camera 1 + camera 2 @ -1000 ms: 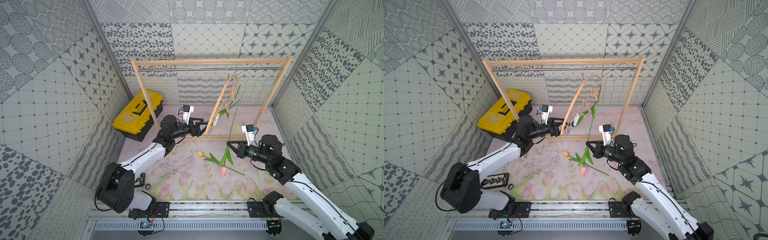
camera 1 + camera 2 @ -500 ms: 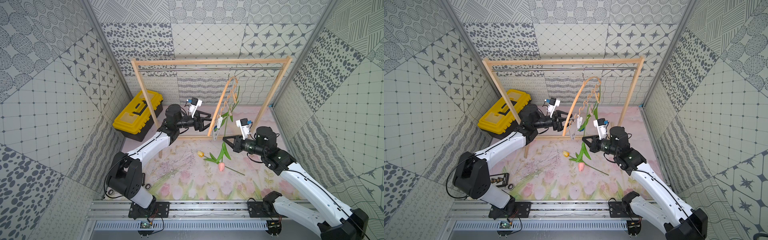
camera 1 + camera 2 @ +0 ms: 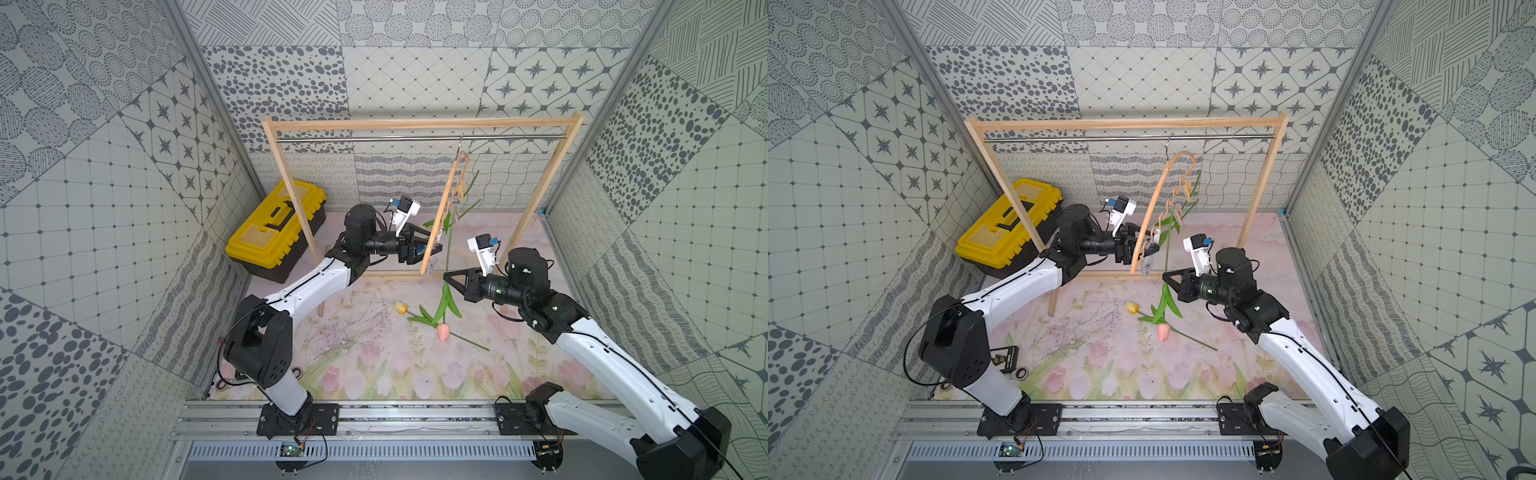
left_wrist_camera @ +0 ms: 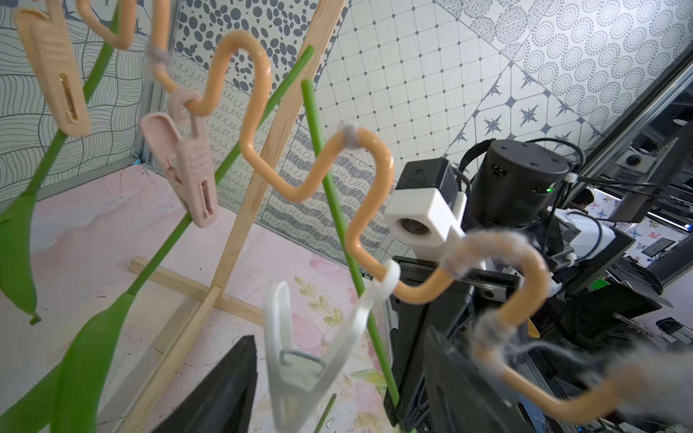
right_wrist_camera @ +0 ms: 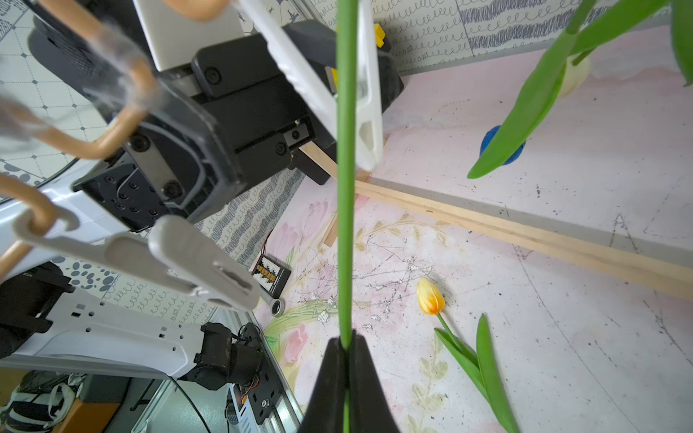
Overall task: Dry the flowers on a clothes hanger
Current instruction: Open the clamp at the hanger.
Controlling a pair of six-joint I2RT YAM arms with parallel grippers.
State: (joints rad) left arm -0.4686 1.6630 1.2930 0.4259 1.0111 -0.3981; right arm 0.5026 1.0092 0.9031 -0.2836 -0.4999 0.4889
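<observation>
At hanger [image 4: 264, 71], right gripper [image 5: 347, 345] pinching pink tulip stem [image 5: 345, 187], left gripper [image 4: 339, 337] wide round clothespin [image 4: 300, 367]

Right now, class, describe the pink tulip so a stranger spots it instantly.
Find the big wooden frame; just in front, the right gripper pinches a green stem. That pink tulip hangs head-down, while the yellow-orange tulip lies flat.

You won't find any lettering, number, brand or sign here that you can actually read. The nearest thing to print is a small pale marking [image 3: 495, 286] on the black wrist section of the right arm [image 3: 582, 345], seen in both top views, and it is too small to make out.
</observation>
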